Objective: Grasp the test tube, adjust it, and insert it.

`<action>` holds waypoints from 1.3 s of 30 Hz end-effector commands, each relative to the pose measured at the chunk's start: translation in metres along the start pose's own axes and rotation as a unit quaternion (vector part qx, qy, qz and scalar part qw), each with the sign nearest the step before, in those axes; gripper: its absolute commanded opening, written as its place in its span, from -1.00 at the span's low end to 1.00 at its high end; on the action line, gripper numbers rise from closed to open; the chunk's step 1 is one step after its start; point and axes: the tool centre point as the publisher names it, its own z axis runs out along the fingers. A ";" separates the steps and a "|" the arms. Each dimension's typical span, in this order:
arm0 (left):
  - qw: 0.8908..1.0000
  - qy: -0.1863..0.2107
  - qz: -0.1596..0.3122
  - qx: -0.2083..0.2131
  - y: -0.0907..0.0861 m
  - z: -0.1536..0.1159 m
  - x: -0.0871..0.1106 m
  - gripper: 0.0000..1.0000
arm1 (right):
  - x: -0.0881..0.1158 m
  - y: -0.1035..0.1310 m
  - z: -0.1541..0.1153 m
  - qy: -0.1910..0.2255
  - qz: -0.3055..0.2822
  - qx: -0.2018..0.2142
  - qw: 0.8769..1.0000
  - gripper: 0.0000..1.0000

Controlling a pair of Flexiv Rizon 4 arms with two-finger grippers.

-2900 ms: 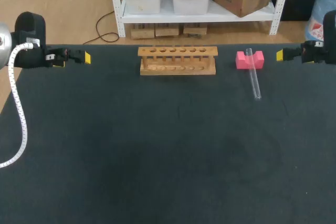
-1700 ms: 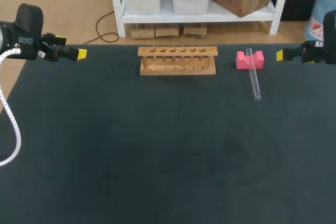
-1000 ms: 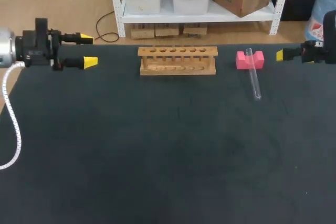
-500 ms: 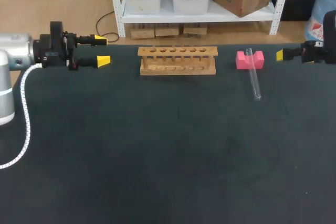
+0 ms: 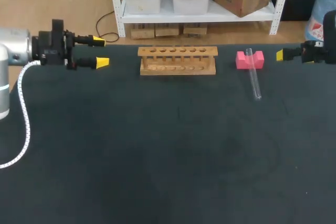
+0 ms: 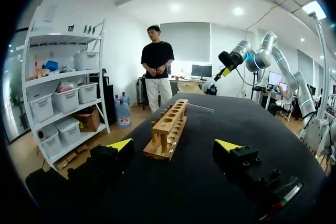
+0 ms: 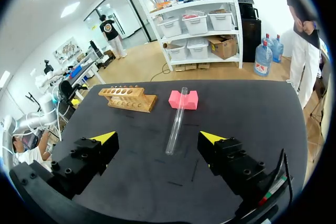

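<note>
A clear test tube lies on the black table, its far end resting in the notch of a pink block. A wooden rack with a row of holes stands at the back middle. My left gripper hovers open left of the rack, which shows ahead of the left gripper in its wrist view. My right gripper stays at the right edge, right of the pink block. In its wrist view the test tube lies ahead of the open right gripper, apart from both fingers.
The black table spreads wide toward the front. A white cable hangs from my left arm along the left edge. The rack and pink block stand beyond the tube in the right wrist view.
My left gripper turned so both fingers show, and moved right along the back edge toward the rack. The right arm, tube, block and rack have not moved.
</note>
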 end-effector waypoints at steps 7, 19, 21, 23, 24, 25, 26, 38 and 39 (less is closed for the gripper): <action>1.000 -0.003 -0.007 0.008 -0.004 -0.003 -0.002 1.00 | 0.000 0.001 -0.001 0.000 0.000 0.003 1.000 1.00; 1.000 -0.003 -0.007 0.008 -0.004 -0.003 -0.002 1.00 | 0.000 0.001 -0.001 0.000 0.000 0.003 1.000 1.00; 1.000 -0.003 -0.007 0.008 -0.004 -0.003 -0.002 1.00 | 0.000 0.001 -0.001 0.000 0.000 0.003 1.000 1.00; 1.000 -0.003 -0.007 0.008 -0.004 -0.003 -0.002 1.00 | -0.001 0.000 0.003 0.019 -0.023 0.034 0.999 1.00; 1.000 -0.003 -0.007 0.008 -0.004 -0.003 -0.002 1.00 | -0.002 -0.001 0.005 0.021 -0.025 0.050 0.998 1.00; 1.000 -0.003 -0.007 0.008 -0.004 -0.003 -0.002 1.00 | -0.003 -0.004 0.007 0.030 -0.028 0.070 0.997 1.00; 1.000 -0.003 -0.007 0.008 -0.004 -0.003 -0.002 1.00 | -0.004 -0.005 0.009 0.034 -0.038 0.085 0.995 1.00; 1.000 -0.003 -0.007 0.008 -0.004 -0.003 -0.002 1.00 | -0.012 -0.018 0.030 0.002 -0.064 0.218 0.974 1.00; 1.000 -0.003 -0.007 0.008 -0.004 -0.003 -0.002 1.00 | -0.012 -0.019 0.032 -0.003 -0.066 0.228 0.971 1.00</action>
